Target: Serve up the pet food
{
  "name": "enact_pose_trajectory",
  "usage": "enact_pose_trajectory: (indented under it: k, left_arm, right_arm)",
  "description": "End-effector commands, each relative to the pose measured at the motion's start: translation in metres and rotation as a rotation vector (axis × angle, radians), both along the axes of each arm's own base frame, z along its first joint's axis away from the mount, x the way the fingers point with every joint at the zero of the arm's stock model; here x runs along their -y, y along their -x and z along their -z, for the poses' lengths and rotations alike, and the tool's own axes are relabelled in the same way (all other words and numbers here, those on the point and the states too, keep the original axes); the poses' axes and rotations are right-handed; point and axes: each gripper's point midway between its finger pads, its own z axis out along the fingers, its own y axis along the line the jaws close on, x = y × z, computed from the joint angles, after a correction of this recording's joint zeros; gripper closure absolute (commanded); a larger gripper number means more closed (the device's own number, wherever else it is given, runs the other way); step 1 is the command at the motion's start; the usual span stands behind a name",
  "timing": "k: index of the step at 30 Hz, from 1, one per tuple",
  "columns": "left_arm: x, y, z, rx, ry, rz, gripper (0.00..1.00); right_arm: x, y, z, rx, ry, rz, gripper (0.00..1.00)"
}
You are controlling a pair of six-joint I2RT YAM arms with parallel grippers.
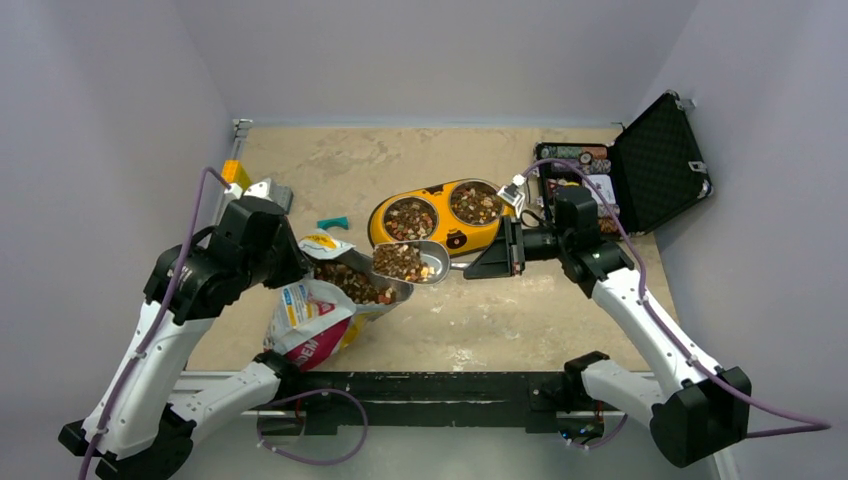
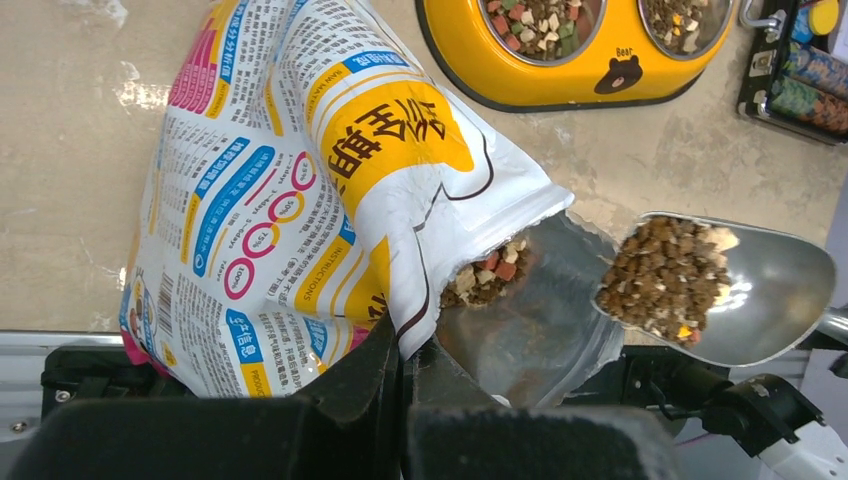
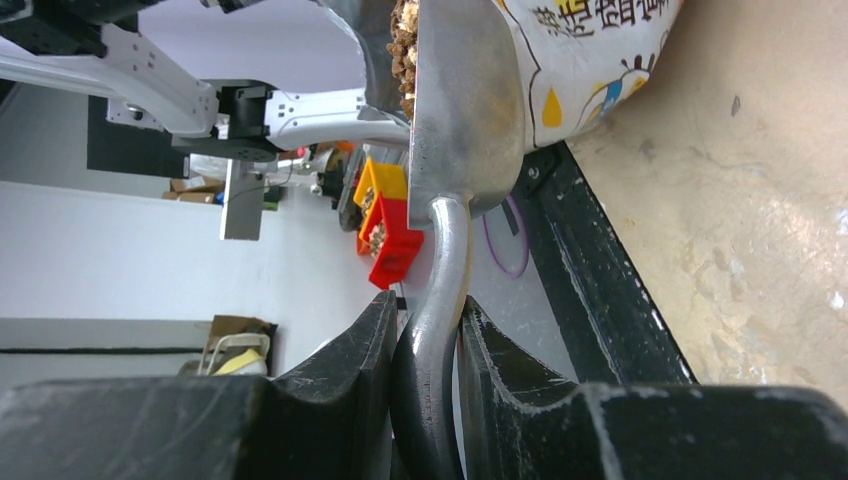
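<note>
The metal scoop (image 2: 775, 290) is held by its handle in the right hand (image 3: 428, 325), which is clamped tightly on it. A heap of pet food (image 2: 665, 275) is carried in the scoop, just beside the open mouth of the food bag (image 2: 300, 200). More pellets are seen inside the bag. Its rim is pinched in the closed left hand (image 2: 405, 365). The yellow double bowl (image 1: 470, 238), with food in it, is placed on the table (image 1: 540, 310) just behind the scoop.

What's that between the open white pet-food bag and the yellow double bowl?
A silver metal scoop heaped with brown kibble pellets, gripped by the right tool; clearest in the top view.
</note>
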Motion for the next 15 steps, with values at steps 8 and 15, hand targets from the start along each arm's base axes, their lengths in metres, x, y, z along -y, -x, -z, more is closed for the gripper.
enact_pose_trajectory:
  k: [8,15]
  left_arm:
    - [-0.021,-0.01,-0.021,0.073,-0.062,-0.097,1.0]
    - [-0.031,-0.001,-0.02,0.072,-0.081,-0.107,1.0]
  right_arm:
    - [0.0,-0.025,-0.065,0.144,-0.084,0.0,1.0]
    - [0.004,-0.07,-0.069,0.145,-0.075,0.098,1.0]
